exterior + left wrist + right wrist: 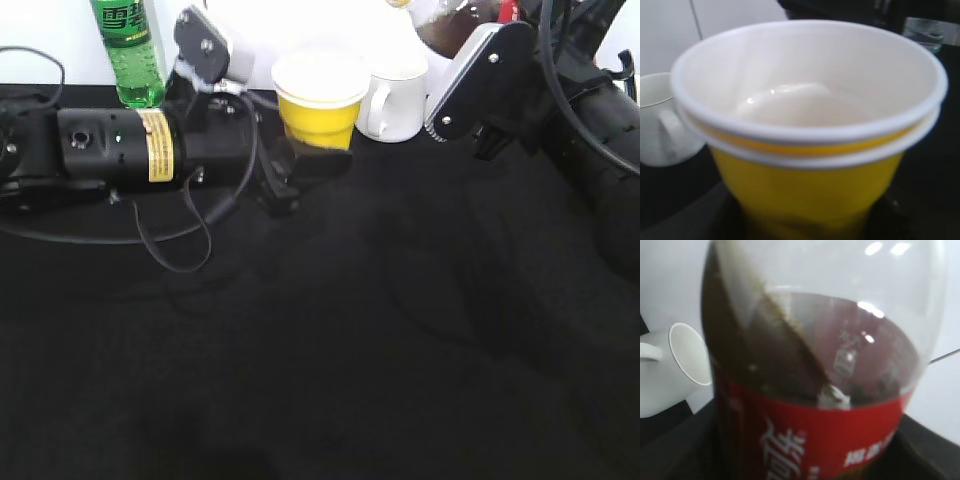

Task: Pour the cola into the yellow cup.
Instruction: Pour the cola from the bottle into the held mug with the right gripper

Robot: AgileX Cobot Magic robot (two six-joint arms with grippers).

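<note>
The yellow cup [320, 105], with its white rim and white inside, is held in the air above the back of the black table. My left gripper [305, 160] is shut on its lower part. In the left wrist view the cup [810, 185] fills the frame and its inside looks empty. My left gripper's jaws [802, 225] show only as dark shapes at the cup's base. My right gripper [478, 85] is shut on the cola bottle [448, 28]. It holds the bottle tilted, raised to the right of the cup and over the white mug. In the right wrist view the red label [815, 440] and slanted dark cola show.
A white handled mug [395, 100] stands just right of the cup, and also shows in the wrist views [660, 125] [675, 370]. A green soda bottle [128, 50] stands at the back left behind my left arm. A cable loops from my left arm.
</note>
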